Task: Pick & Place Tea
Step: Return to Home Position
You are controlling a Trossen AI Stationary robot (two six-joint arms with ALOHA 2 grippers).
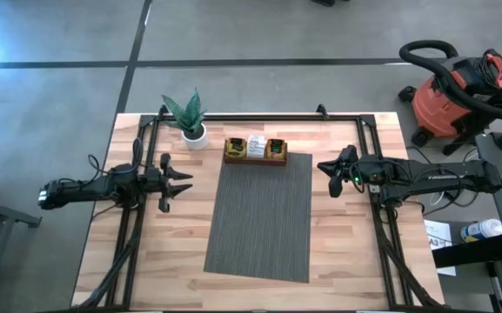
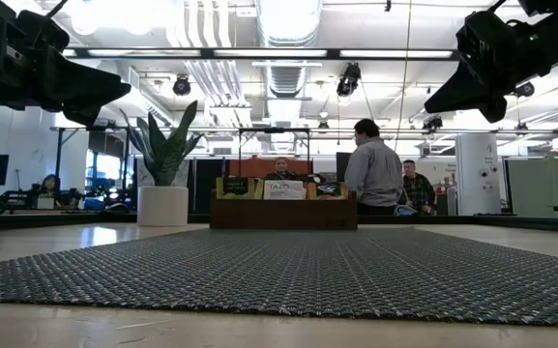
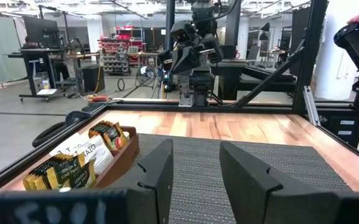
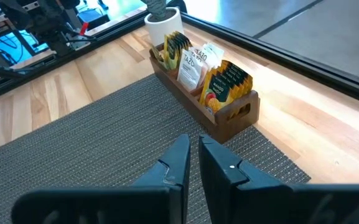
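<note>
My left gripper [image 1: 181, 183] hovers open and empty, my right gripper [image 1: 324, 167] nearly closed, empty; tea [image 1: 256, 146] fills the tray [image 1: 255, 161].

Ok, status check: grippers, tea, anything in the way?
Left gripper open, empty, left of mat. Right gripper shut, empty, right of mat. Tea sits in wooden organizer. Nothing in the way.
</note>
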